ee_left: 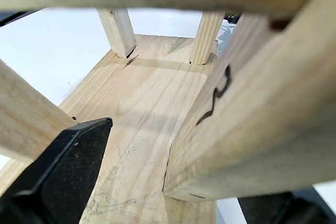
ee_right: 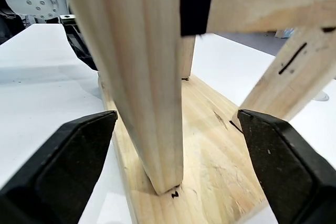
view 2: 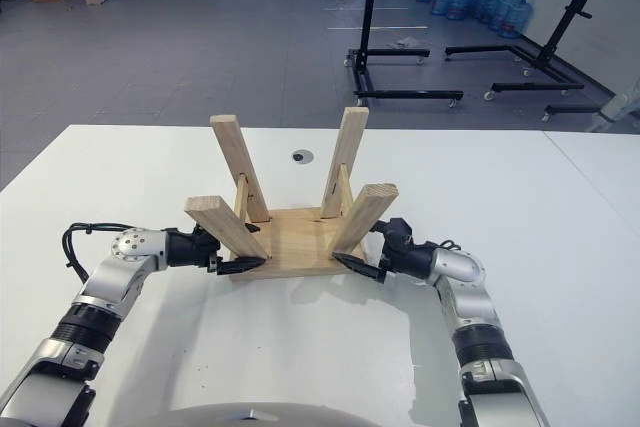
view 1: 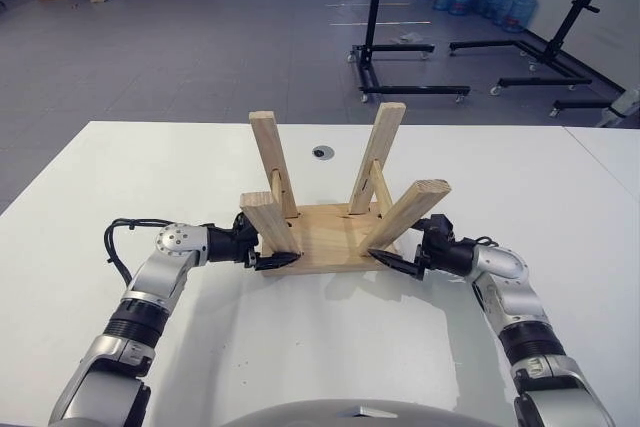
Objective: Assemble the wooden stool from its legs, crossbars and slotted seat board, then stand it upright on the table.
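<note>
We read the stool (view 1: 330, 232) as built but upside down on the table (view 1: 520, 167): the seat board (view 1: 325, 237) lies flat and four legs splay upward. The step in hand, as we judge it, is taking hold for the turn onto its feet.

The left gripper (view 1: 274, 259) sits at one near corner of the board, its jaws apart around the near left leg (view 1: 268, 219), with a visible gap on at least one side. The right gripper (view 1: 390, 261) stands wide at the other near corner. Its fingers (ee_right: 68, 150) are on either side of the near right leg (view 1: 412, 207) and touch neither face.

To do this well, we would centre each leg between the jaws before closing and grip low, close to the board, where the joint is stiffest. Both sides should clamp evenly. We would then lift and rotate the two arms together, so the splayed legs are not levered out of their slots.
</note>
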Robot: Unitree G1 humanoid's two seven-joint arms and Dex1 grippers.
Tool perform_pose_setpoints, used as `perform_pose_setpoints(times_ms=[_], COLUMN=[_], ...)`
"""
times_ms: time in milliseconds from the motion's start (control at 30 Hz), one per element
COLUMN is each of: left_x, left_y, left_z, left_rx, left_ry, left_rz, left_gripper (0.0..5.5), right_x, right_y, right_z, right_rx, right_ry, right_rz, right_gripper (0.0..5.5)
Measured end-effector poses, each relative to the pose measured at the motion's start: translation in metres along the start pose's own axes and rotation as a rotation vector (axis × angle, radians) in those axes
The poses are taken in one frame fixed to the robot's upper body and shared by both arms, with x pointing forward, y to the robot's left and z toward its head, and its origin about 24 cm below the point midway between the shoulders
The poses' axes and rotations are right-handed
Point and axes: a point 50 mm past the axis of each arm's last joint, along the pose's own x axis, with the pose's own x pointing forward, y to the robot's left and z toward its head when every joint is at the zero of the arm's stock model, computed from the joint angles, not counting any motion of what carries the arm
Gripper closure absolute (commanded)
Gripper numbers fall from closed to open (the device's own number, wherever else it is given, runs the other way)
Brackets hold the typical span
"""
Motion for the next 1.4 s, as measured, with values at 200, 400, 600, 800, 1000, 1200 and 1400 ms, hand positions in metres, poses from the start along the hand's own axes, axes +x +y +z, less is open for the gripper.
perform_pose_setpoints(times_ms=[200,400,600,800,1000,1200,1400], left_x=[-0.012,-0.013,-0.012,-0.015,-0.021,-0.024,-0.037], left_y=[0.001,0.000,-0.005,-0.011,-0.010,-0.009,-0.024], left_z=[-0.003,-0.002,-0.001,-0.001,0.000,0.002,0.013], left_rx=[0.016,0.025,0.024,0.003,0.014,0.025,-0.185], left_ry=[0.033,0.035,0.014,-0.004,0.004,0.011,-0.110], left_rz=[0.022,0.023,-0.006,-0.008,-0.019,-0.043,-0.144], left_gripper=[1.85,1.85,2.62,3.41,4.18,4.29,4.37], right_x=[-0.002,-0.005,-0.002,-0.002,0.000,0.001,-0.001], right_y=[0.001,0.003,0.000,0.000,0.000,0.000,0.006], right_z=[-0.001,-0.012,-0.011,-0.008,-0.001,0.001,0.012], right_rx=[0.002,0.020,0.003,0.000,-0.003,-0.009,0.100], right_ry=[0.030,0.075,0.083,0.092,0.100,0.089,0.011], right_rz=[0.019,0.046,0.113,0.147,0.168,0.167,0.246], right_gripper=[2.67,3.81,4.30,4.34,4.35,4.35,4.34])
